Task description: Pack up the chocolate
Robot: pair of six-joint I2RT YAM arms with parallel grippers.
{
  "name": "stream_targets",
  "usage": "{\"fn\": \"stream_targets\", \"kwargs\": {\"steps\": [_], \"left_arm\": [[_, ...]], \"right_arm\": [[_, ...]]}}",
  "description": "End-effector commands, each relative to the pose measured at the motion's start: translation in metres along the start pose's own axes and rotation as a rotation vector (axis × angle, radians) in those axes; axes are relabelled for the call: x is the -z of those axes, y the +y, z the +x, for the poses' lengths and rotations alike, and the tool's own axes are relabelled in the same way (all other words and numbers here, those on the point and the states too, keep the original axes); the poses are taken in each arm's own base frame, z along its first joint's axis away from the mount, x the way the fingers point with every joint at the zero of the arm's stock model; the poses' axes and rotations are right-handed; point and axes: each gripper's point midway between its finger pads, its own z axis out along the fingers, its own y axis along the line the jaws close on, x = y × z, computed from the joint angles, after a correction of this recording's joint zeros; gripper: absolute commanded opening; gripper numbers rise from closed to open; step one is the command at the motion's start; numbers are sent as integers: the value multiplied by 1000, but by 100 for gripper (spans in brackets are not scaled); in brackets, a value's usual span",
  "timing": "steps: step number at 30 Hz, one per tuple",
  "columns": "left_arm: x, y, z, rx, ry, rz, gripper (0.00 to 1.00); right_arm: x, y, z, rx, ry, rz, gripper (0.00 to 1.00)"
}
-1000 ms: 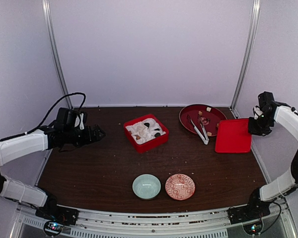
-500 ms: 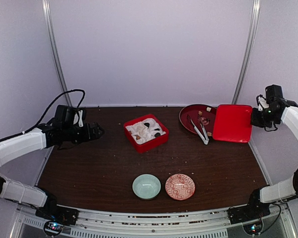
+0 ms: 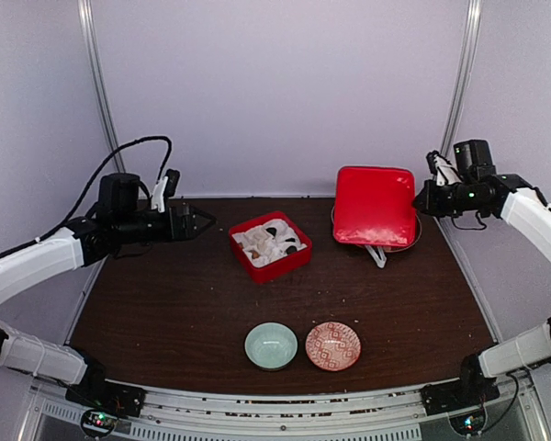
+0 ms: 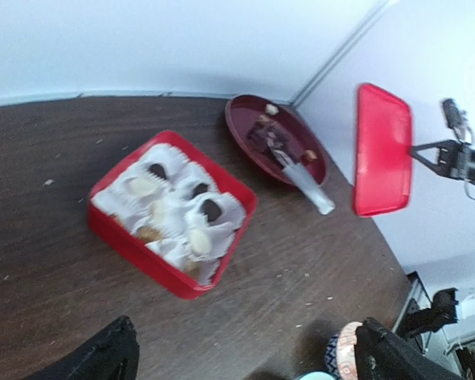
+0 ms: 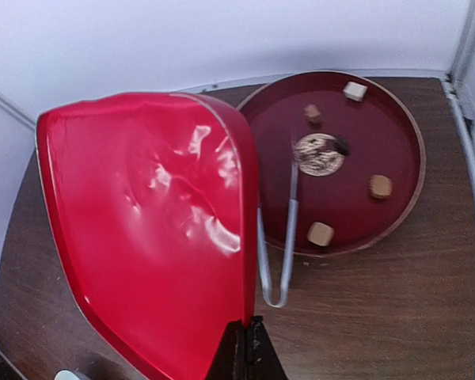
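Observation:
Chocolate (image 4: 211, 210) pieces sit in white paper cups inside a red box (image 3: 289, 265), seen also in the left wrist view (image 4: 142, 257). More chocolate (image 5: 320, 233) lies loose on a dark red round plate (image 5: 412, 142). My right gripper (image 5: 248, 323) is shut on the edge of a red lid (image 5: 142, 222). It holds the lid (image 3: 375, 204) upright in the air over the plate's left part. My left gripper (image 3: 207, 222) hovers open and empty to the left of the box, above the table.
Silver tongs (image 5: 289, 237) rest across the plate's near rim. A pale green bowl (image 3: 271, 345) and a red patterned dish (image 3: 332, 345) stand near the front edge. White walls and metal posts close off the back and sides.
My right gripper has lifted the red lid off the table at the right and swung it up and left, standing it over the plate. My left gripper has risen and moved right toward the box.

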Motion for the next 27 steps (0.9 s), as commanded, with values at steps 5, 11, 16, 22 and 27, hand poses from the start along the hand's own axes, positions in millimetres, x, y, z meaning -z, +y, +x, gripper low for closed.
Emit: {"fn": "stream_targets", "kwargs": {"steps": [5,11,16,22,27], "left_arm": [[-21,-80,-30,-69,-70,253,98],[-36,-79,-29,-50,-62,246,98],[-40,-85,-31,-39,-65,277,94],[-46,-98,-38,-36,-76,328,85],[-47,-106,-43,-7,-99,388,57]], "right_arm": [[-29,114,-32,57,-72,-228,0],[-39,170,-27,93,-52,-351,0],[-40,205,-22,114,-42,-415,0],[-36,247,-16,130,-37,-520,0],[-30,269,-11,133,-46,-587,0]]}}
